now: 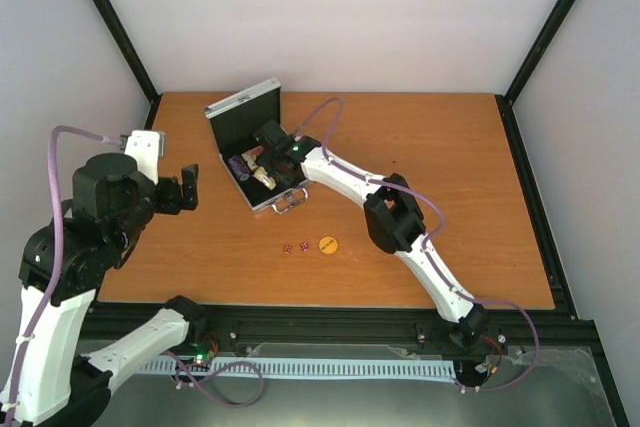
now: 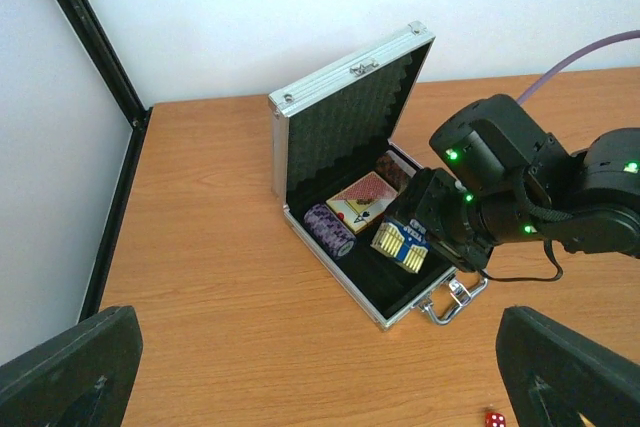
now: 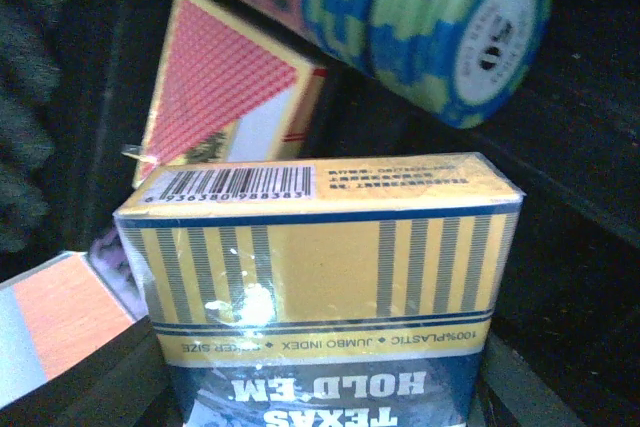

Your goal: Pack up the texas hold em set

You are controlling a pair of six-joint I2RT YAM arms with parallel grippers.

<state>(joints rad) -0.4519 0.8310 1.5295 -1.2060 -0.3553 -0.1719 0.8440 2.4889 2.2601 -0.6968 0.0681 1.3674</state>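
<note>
The silver case (image 1: 243, 105) stands open at the back left of the table, lid up; it also shows in the left wrist view (image 2: 345, 112). Inside lie a purple chip stack (image 2: 330, 230), a red-backed card deck (image 2: 362, 197) and a blue chip stack (image 3: 430, 27). My right gripper (image 1: 268, 169) is shut on a yellow-and-blue "Texas Hold'em" card deck (image 3: 320, 277) and holds it inside the case's front part (image 2: 405, 242). Its fingers are hidden behind the deck. My left gripper (image 1: 185, 187) is open and empty, left of the case.
Two red dice (image 1: 287, 247) (image 1: 303, 246) and the orange round button (image 1: 328, 244) lie on the table in front of the case. One die shows in the left wrist view (image 2: 491, 419). The case handle (image 2: 455, 299) points towards me. Black frame posts line the table edges.
</note>
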